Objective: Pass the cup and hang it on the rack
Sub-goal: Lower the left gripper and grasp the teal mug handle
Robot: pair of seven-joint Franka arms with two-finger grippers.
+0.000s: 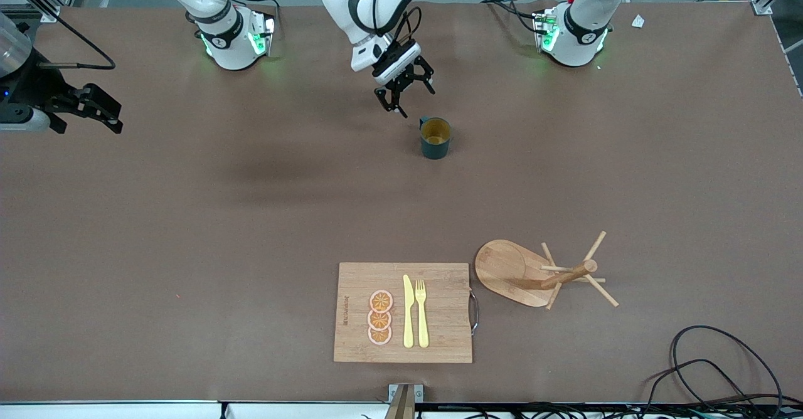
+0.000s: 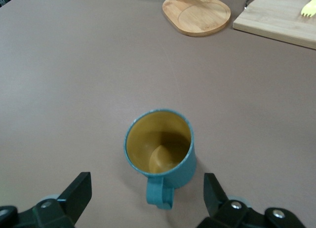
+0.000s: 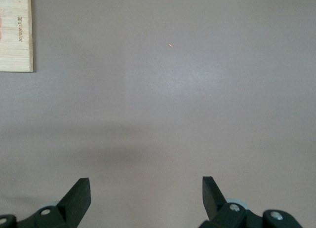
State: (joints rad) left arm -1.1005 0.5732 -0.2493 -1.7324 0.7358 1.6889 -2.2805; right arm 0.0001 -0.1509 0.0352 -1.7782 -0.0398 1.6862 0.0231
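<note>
The dark teal cup (image 1: 435, 137) with a yellowish inside stands upright on the brown table, its small handle (image 2: 159, 193) turned toward my left gripper. My left gripper (image 1: 406, 96) is open and empty just beside the cup on the handle side; in the left wrist view (image 2: 146, 186) its fingers flank the handle without touching it. The wooden rack (image 1: 509, 272) stands nearer the front camera, toward the left arm's end, beside the cutting board; its base also shows in the left wrist view (image 2: 197, 12). My right gripper (image 1: 103, 110) waits open and empty at the right arm's end (image 3: 145, 186).
A bamboo cutting board (image 1: 439, 318) lies near the table's front edge with a yellow knife (image 1: 408, 311), a yellow fork (image 1: 421, 312) and three orange slices (image 1: 380, 317). Its corner shows in the right wrist view (image 3: 15, 30). Black cables (image 1: 709, 356) lie at the front corner.
</note>
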